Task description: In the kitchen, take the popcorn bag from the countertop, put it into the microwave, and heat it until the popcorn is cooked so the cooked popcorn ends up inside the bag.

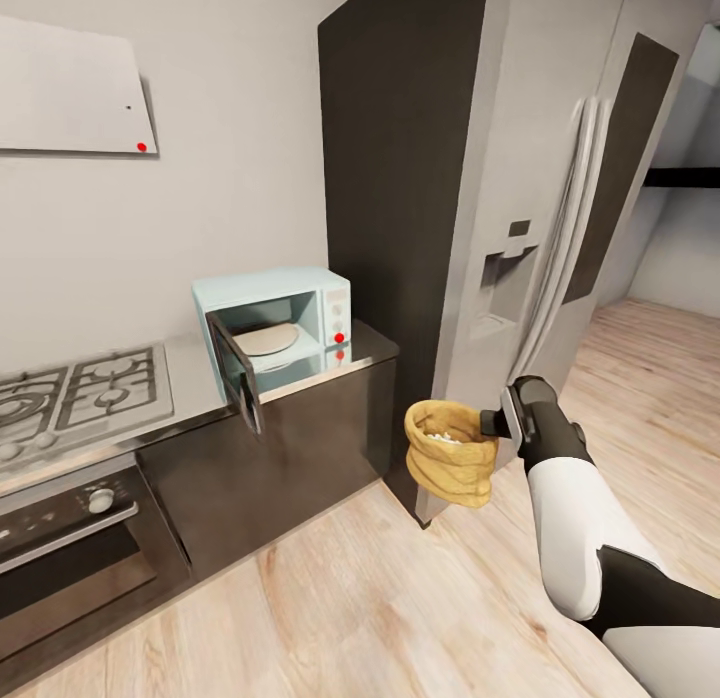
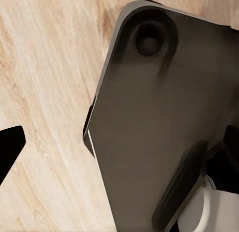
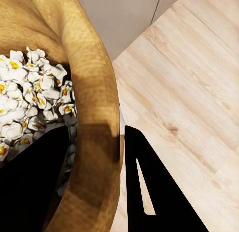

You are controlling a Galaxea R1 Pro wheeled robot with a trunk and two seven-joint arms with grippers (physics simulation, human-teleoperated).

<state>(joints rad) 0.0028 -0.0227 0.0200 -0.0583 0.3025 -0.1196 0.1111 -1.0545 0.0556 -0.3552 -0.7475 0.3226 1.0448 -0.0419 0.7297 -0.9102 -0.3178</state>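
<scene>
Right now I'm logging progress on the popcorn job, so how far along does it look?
Cooking hasn't started yet, though the popcorn bag holds white popped kernels. In hand: the right gripper pinches the bag's rolled rim and holds it in the air, off the countertop and in front of the fridge. The microwave stands open with only its turntable plate inside. Still left is putting the bag in the microwave, shutting the door and heating it.

Right arm (image 1: 575, 523) comes in from about 5 o'clock in the head view and reaches up toward 11, white forearm, dark wrist. Its gripper (image 1: 492, 425) is clamped on the popcorn bag (image 1: 452, 465) rim, one finger (image 3: 35, 187) inside, the other finger (image 3: 154, 192) outside.
</scene>
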